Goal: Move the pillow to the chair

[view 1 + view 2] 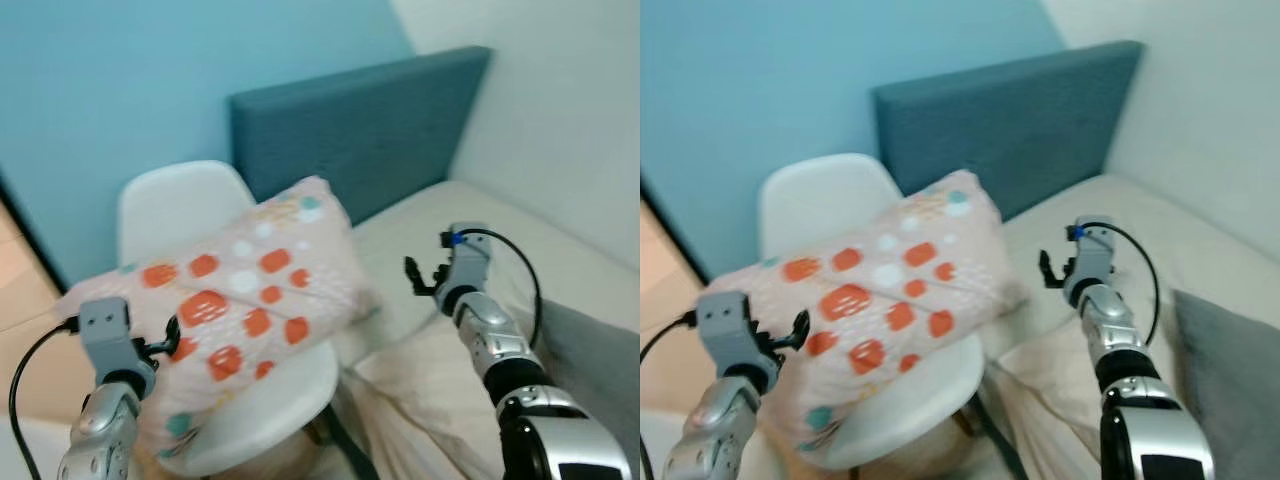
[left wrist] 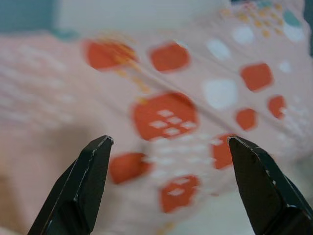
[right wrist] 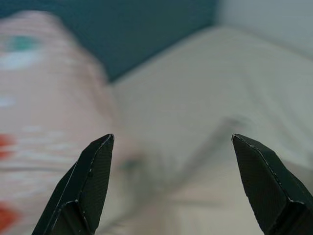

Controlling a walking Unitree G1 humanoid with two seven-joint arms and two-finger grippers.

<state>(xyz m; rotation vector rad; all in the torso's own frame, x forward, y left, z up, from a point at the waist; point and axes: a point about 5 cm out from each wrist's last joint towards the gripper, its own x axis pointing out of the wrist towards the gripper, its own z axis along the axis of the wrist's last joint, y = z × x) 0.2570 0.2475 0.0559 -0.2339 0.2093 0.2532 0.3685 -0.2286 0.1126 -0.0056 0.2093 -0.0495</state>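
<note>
A robot's left gripper [image 1: 168, 338] hovers with fingers spread wide at the near left end of the pillow [image 1: 235, 300], gripping nothing; in the wrist view the orange-spotted fabric sits between and beyond the two black tips. The pillow lies across the white chair [image 1: 175, 205], its long side running from the front left of the seat up toward the chair's right, one corner jutting past the seat edge toward the bed [image 1: 480, 270]. Behind stand the blue wall [image 1: 130, 80] and the teal headboard [image 1: 370, 125]. At right, the right gripper [image 1: 425, 275] hangs over the bed just off the pillow's far corner, fingers likewise parted and empty.

The placing looks all but done. To finish well, both arms would best draw straight back and away from the fabric, so no finger drags the overhanging end off the seat. If the pillow needs settling, a light nudge toward the backrest from the right would centre it. Open room lies over the bed at right; the left side is tighter, with the pillow's end hanging past the seat's front rim.
</note>
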